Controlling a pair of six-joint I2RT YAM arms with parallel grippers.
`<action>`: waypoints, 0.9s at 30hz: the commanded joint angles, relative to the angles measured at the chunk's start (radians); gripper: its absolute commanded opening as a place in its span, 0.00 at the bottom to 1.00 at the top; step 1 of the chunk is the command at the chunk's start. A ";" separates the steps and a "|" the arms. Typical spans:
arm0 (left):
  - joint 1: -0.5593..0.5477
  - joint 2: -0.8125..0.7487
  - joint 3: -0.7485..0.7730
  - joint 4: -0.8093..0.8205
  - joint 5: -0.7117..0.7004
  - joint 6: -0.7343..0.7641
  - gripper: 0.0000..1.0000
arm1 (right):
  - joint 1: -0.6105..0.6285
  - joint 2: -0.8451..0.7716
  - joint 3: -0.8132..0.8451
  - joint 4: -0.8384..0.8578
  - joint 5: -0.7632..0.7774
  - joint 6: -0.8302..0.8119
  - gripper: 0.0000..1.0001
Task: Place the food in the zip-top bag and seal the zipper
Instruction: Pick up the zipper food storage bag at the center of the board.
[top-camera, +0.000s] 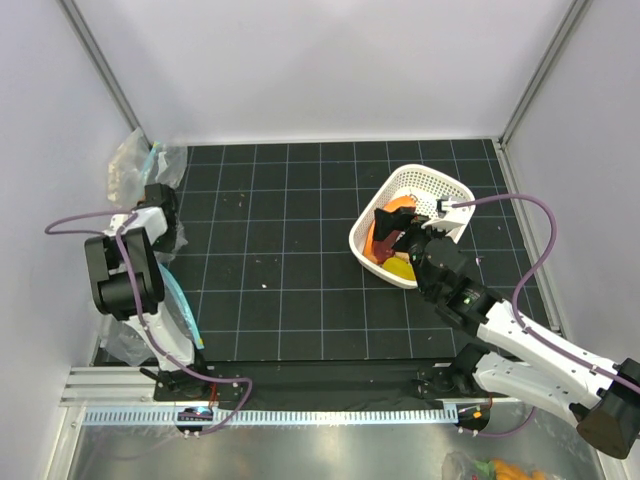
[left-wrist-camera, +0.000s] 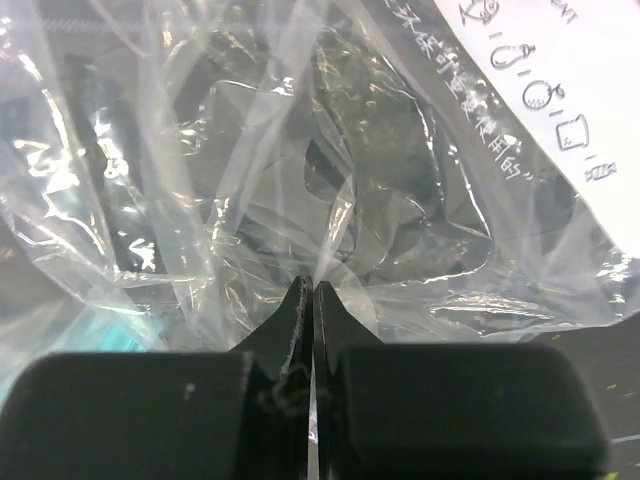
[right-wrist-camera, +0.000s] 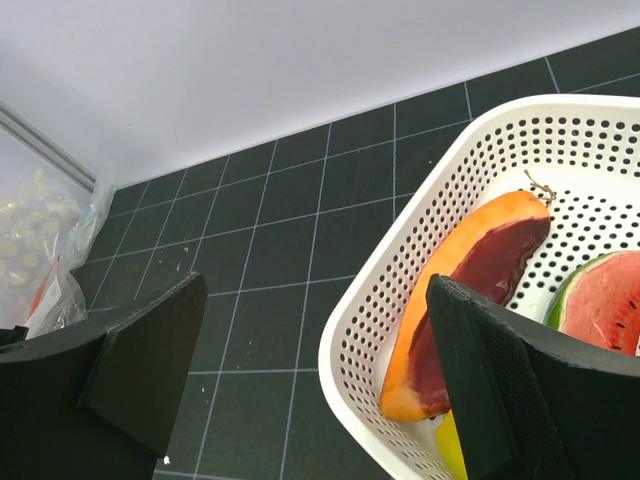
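The food lies in a white lattice basket: an orange piece with dark red flesh, a watermelon slice and a yellow lemon. My right gripper is open, high over the basket, above the food and touching nothing. My left gripper is at the left wall, shut on a fold of clear crinkly bag film. No red-orange strip shows in the left wrist view. A short red-orange edge shows on a clear bag at the far left of the right wrist view.
Clear bags with teal trim are heaped against the left wall, with a teal strip by the left arm. A white printed label lies under the film. An aluminium rail runs along the near edge. Another bag of toy food lies beyond it.
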 joint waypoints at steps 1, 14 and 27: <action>0.019 -0.032 0.012 0.081 0.069 0.044 0.00 | -0.005 -0.010 0.014 0.037 -0.001 -0.015 0.99; -0.364 -0.116 -0.126 0.256 0.109 0.024 0.00 | -0.005 0.019 0.014 0.045 -0.009 -0.021 0.99; -0.873 -0.419 -0.194 0.311 0.235 0.335 0.00 | -0.005 0.041 0.011 0.050 0.006 -0.036 1.00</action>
